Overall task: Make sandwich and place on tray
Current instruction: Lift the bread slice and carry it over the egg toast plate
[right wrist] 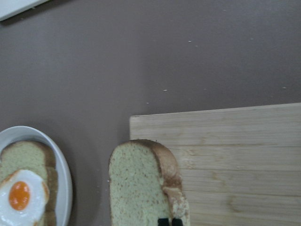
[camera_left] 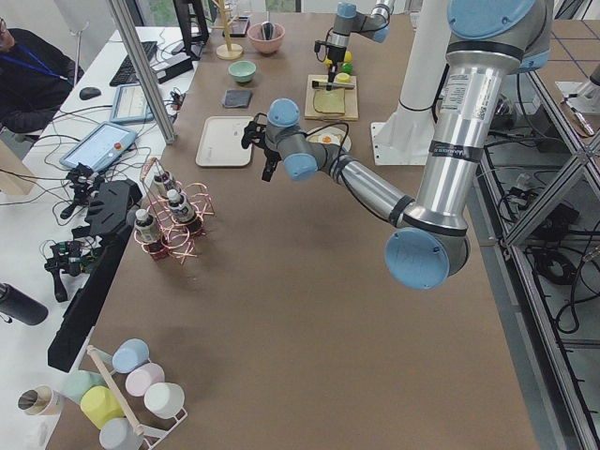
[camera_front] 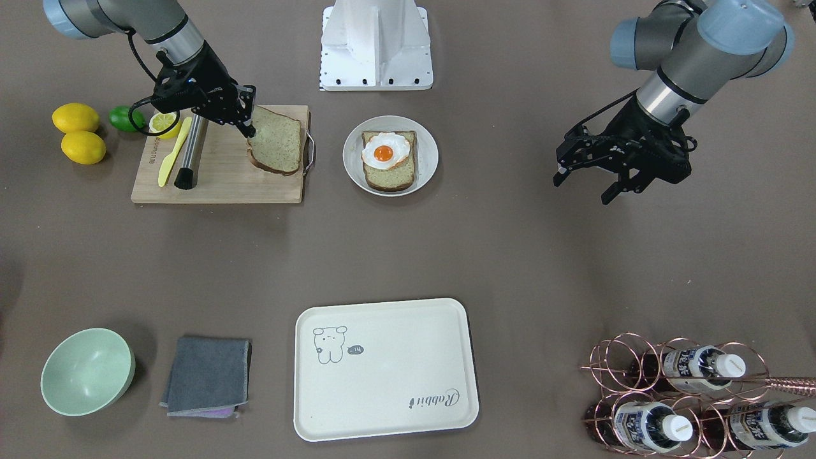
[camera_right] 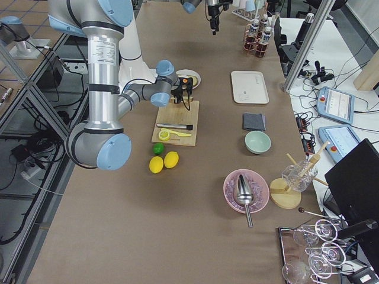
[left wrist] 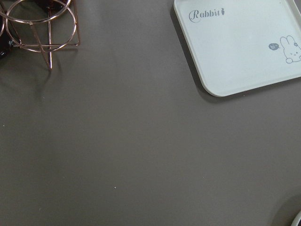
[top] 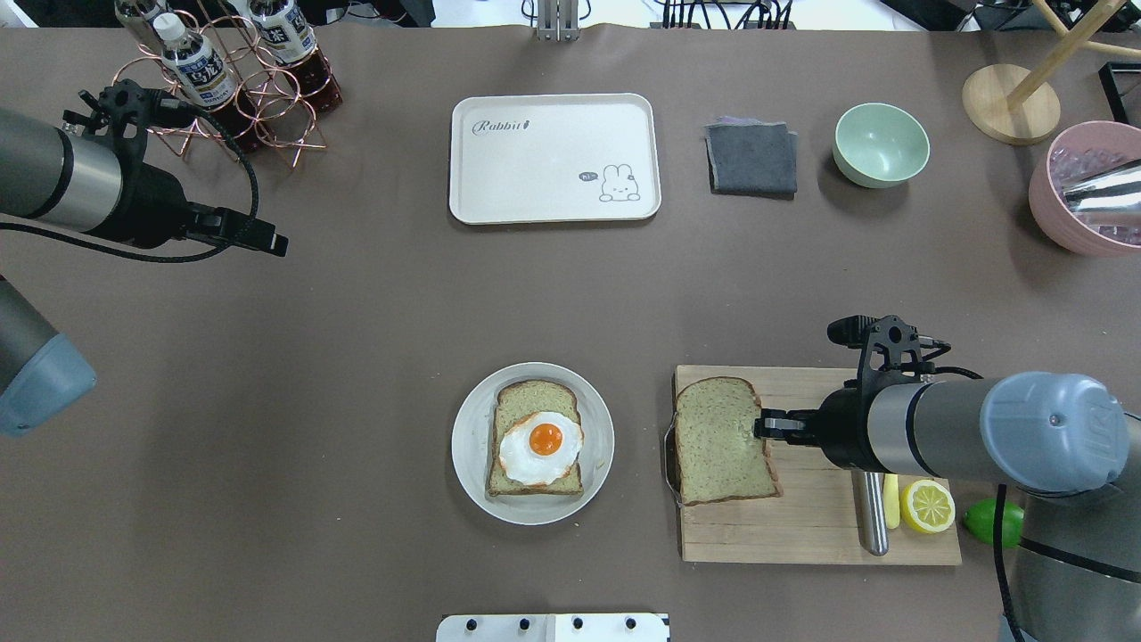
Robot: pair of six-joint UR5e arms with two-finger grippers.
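A bread slice (camera_front: 390, 180) topped with a fried egg (camera_front: 385, 152) lies on a round white plate (camera_front: 354, 137) at mid-table; the plate (top: 468, 446) and egg (top: 540, 441) also show in the overhead view. A second bread slice (camera_front: 278, 141) is held up above the wooden cutting board (camera_front: 217, 185). My right gripper (camera_front: 249, 131) is shut on its crust edge, and the slice (right wrist: 136, 188) looks slightly tilted. The cream tray (camera_front: 382, 370) stands bare at the far side, and also shows in the left wrist view (left wrist: 244, 47). My left gripper (camera_front: 583, 188) hangs open and holds nothing above the table.
A yellow knife (camera_front: 172, 156), a steel rod and a lemon half lie on the board. Two lemons (camera_front: 76, 118) and a lime sit beside it. A green bowl (camera_front: 86, 373), a grey cloth (camera_front: 207, 376) and a copper bottle rack (camera_front: 688, 395) stand along the far edge.
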